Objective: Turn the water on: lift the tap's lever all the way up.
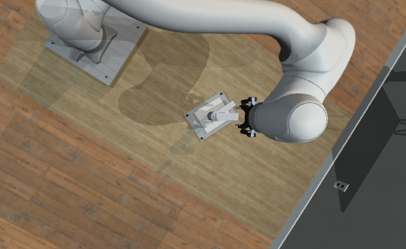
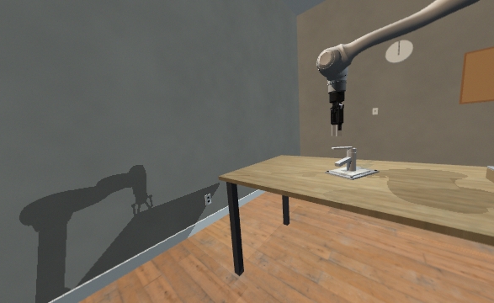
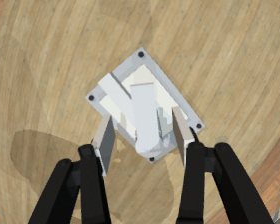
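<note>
Above the tap [image 2: 349, 160] we have our gripper [image 2: 336, 131] hanging straight down, fingers pointing at the table [image 2: 272, 177], w/ clear air between fingertips and lever [image 2: 342, 148]. Gripper is about half open and holds nothing; in the wrist view the two grey fingers stand apart on either side of the lever's long bar [image 3: 143, 112], well above it.

Tap sits on a light metal base plate [image 2: 369, 172] bolted near the middle of the table, well away from the grey wall [image 2: 124, 105]. From the side view the lever lies roughly level, sticking out toward the left from the top of the tap body, i.e. not lifted. Spout [image 2: 341, 162] pokes out lower down on the same side.

From the top view the tap's plate [image 1: 193, 121] is turned at an angle to the table edge, and the gripper [image 1: 247, 117] shows just past the lever's free end [image 1: 232, 116], mostly hidden under the big white wrist joint [image 1: 292, 117]. Arm's own base plate [image 1: 133, 38] is toward one end of the table, well apart from the tap.
</note>
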Controlling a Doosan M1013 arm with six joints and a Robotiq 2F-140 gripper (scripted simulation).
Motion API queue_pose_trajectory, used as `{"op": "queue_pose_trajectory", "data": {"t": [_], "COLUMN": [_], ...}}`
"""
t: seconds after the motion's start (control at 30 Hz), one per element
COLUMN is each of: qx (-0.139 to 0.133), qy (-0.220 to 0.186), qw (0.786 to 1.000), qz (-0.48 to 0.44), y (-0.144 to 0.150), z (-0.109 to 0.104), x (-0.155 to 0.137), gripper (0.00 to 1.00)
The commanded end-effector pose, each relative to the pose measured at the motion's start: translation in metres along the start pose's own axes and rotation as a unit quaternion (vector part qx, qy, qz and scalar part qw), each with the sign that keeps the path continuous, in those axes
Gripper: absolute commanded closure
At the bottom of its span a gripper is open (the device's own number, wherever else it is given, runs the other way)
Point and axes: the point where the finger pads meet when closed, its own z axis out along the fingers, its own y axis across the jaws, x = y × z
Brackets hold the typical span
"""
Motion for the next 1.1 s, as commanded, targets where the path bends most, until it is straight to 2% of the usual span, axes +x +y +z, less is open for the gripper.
{"op": "queue_pose_trajectory", "data": {"t": [0.0,1.07], "qx": [0.0,-0.001], "qy": [0.0,-0.001], "qw": [1.0,1.0], "qz": [0.0,0.001], "y": [0.0,0.0001], "z": [-0.0002,0.0029], "x": [0.0,-0.0001], "gripper": [0.58,0.58]}}
